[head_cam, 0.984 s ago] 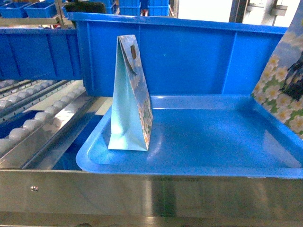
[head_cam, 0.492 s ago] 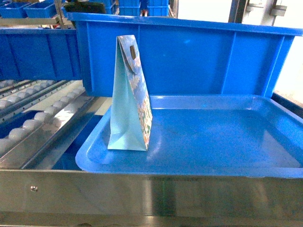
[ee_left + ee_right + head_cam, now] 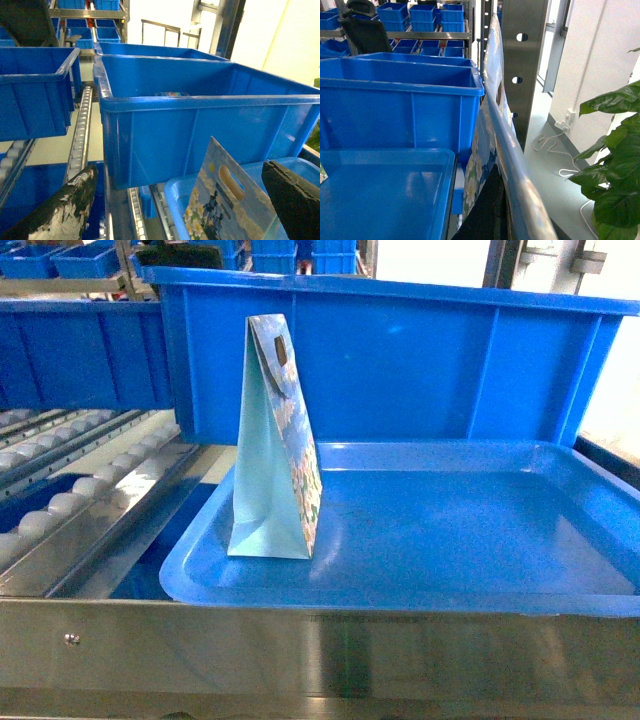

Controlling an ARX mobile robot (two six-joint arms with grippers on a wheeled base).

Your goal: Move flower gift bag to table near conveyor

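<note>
Floral gift bag (image 3: 487, 125) gone from head view

The head view looks straight ahead and a little down, close to a blue tray (image 3: 420, 540) with a tall blue bin (image 3: 400, 360) behind it. The left wrist view sits higher, looking over the rim into the same bin (image 3: 200, 125). The right wrist view looks along the tray's right edge (image 3: 385, 195).

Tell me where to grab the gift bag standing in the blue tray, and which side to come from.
Grip the gift bag at its flattened top, around the handle cut-out, coming down from above with the left gripper. The bag stands upright at the left end of the blue tray and tapers from a wide base to a thin top, so only the top fits between open jaws, one on each printed face.
</note>
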